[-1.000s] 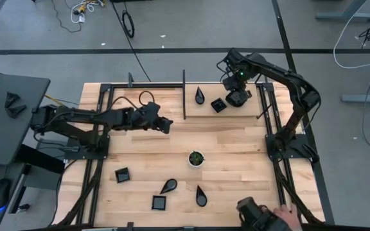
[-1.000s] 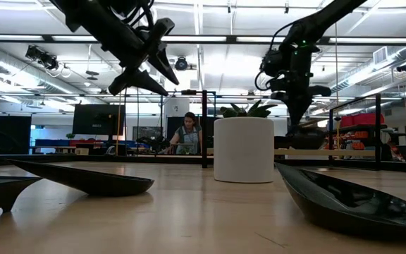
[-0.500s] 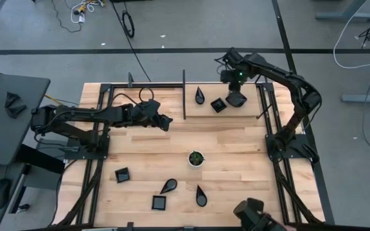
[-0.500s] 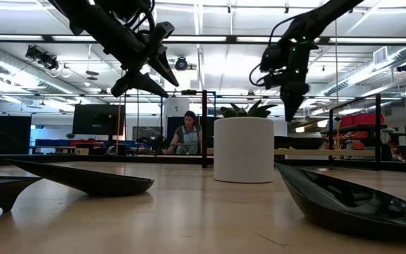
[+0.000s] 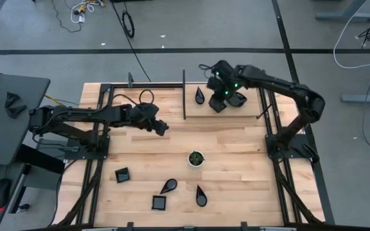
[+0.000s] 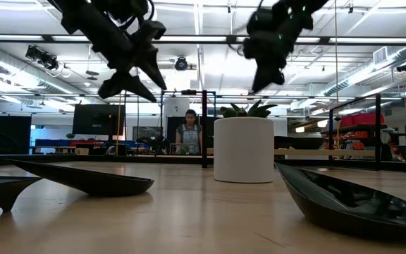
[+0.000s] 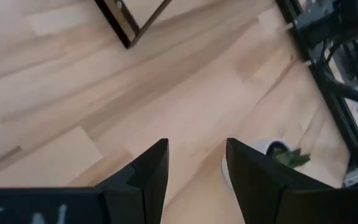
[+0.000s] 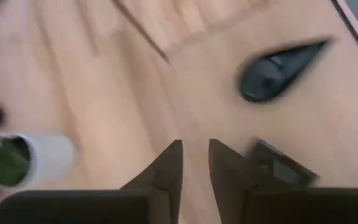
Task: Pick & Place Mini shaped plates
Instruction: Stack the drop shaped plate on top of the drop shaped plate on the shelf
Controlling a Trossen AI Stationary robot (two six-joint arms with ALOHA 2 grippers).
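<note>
The right gripper (image 5: 218, 96) hovered at the table's one o'clock, fingers slightly apart and empty, above the square plate (image 5: 218, 106) beside the teardrop plate (image 5: 200, 95). The left gripper (image 5: 163, 128), open, waited near centre.

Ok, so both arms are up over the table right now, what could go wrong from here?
The right gripper hangs open close above the far teardrop plate and a square plate; a low sweep could knock them. The left gripper, open mid-table, has the white cup near its path to the near teardrop plate and might clip it.
</note>
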